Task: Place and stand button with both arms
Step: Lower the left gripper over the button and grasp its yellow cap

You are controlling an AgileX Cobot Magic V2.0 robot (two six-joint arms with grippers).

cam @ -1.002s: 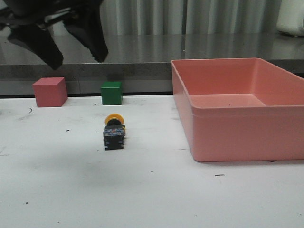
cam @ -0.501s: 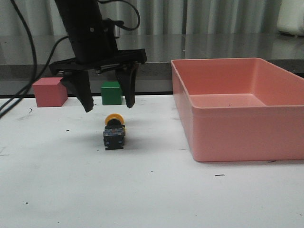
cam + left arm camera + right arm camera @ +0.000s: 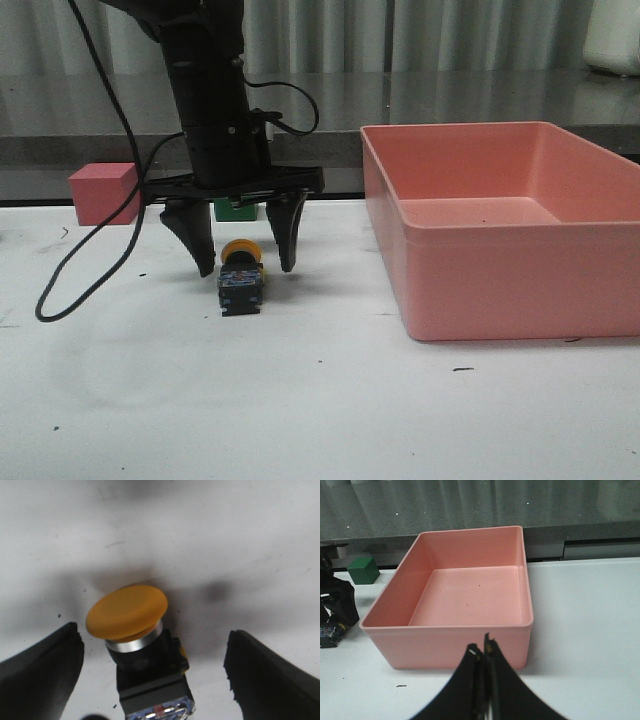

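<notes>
The left gripper is seen spread wide, fingers pointed down at the table, nothing held; a clear gap is left on each side between the fingertips and the button, no contact seen. In the left wrist view the same gripper is shown with both dark fingers at the frame edges and the button between them, apart from both. The button is lying on its side on the white table, yellow-orange cap toward the far side, black blocky body toward the camera, bluish base nearest. The cap sits about level with the fingertips and between them; the body extends nearer than the fingers. The right gripper is seen pressed together, tips touching or nearly so, nothing held, hovering in front of the pink bin. The bin is placed to the right of the button, well apart, with bare table between. A green cube is mostly hidden behind the left arm, near the table's far edge; a pink cube is to its left. Open table is available in front of and to the left of the button; a black cable loops down onto the table at left.
</notes>
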